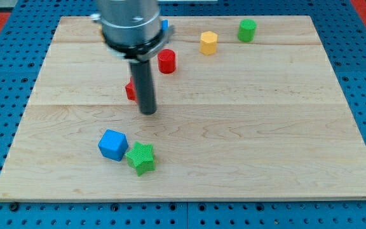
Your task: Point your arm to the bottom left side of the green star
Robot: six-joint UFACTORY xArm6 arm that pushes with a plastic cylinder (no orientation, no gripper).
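Observation:
The green star (141, 158) lies near the board's bottom left, touching a blue cube (113, 144) on its upper left. My tip (147, 112) is above the star in the view, a short way off and slightly to its right, touching neither block. The rod rises from the tip to the arm's grey body at the view's top.
A red block (130, 91) sits partly hidden behind the rod's left side. A red cylinder (166, 61), a yellow hexagonal block (208, 42) and a green cylinder (247, 30) stand toward the top. A blue block (165, 26) peeks out behind the arm. The wooden board (265, 140) lies on blue pegboard.

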